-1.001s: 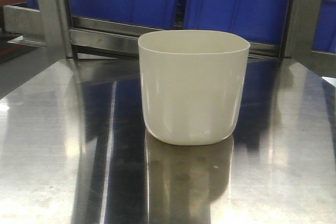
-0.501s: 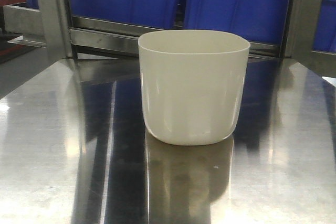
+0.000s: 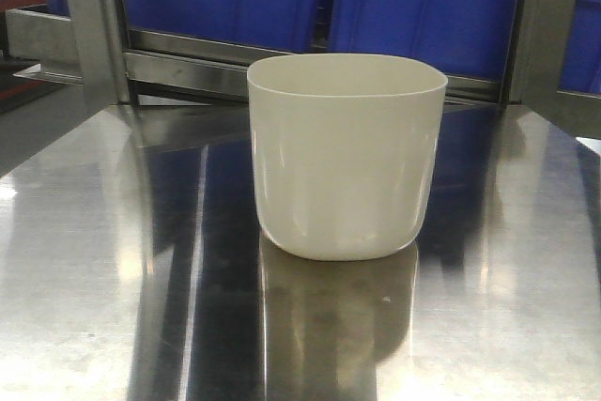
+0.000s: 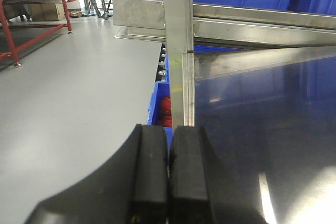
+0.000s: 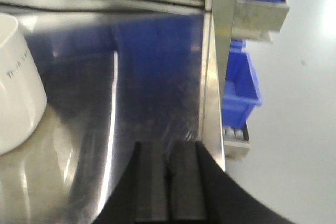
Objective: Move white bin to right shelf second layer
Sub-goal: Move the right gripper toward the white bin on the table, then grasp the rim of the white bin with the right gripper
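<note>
The white bin [image 3: 346, 157] stands upright and empty on the mirror-like steel tabletop [image 3: 94, 260], at the middle of the front view. Its side also shows at the left edge of the right wrist view [image 5: 14, 82]. My left gripper [image 4: 168, 169] is shut and empty, hanging over the table's left edge. My right gripper [image 5: 169, 182] is shut and empty, over the table's right edge, well right of the bin. The roller rails of the right shelf second layer do not show clearly.
Large blue crates [image 3: 423, 7] sit on the steel rack behind the table, with upright posts [image 3: 94, 25] at each side. A smaller blue bin [image 5: 239, 85] sits low beside the table's right edge. A red-framed bench [image 4: 37, 3] stands far left on the grey floor.
</note>
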Tool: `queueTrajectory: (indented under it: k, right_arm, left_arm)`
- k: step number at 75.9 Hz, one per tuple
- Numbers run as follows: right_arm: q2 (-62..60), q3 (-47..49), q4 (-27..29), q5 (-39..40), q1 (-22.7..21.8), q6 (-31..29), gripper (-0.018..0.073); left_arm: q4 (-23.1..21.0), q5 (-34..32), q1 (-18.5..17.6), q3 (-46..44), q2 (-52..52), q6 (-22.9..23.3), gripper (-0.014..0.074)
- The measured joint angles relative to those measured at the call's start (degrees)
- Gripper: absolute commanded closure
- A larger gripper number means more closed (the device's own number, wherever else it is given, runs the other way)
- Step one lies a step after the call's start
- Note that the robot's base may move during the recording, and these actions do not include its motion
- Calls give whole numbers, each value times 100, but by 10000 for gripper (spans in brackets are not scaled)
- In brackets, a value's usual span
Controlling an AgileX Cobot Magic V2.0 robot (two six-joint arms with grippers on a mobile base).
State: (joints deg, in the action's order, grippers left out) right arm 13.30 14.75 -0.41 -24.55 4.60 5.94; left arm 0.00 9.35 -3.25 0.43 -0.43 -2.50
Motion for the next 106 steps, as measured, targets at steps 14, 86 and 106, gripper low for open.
queueTrajectory:
  k: [14, 86, 106]
  right_arm:
    - [1247, 596, 0, -636, 0, -2, 503]
    - [7013, 6324, -689, -4179, 2013, 2332, 165]
    - [7827, 7417, -662, -4543, 2431, 2354, 165]
  left_arm:
    - [0, 0, 0, 0, 0, 0, 512]
    - [0, 0, 0, 0, 0, 0, 512]
    - [0, 0, 0, 0, 0, 0, 512]
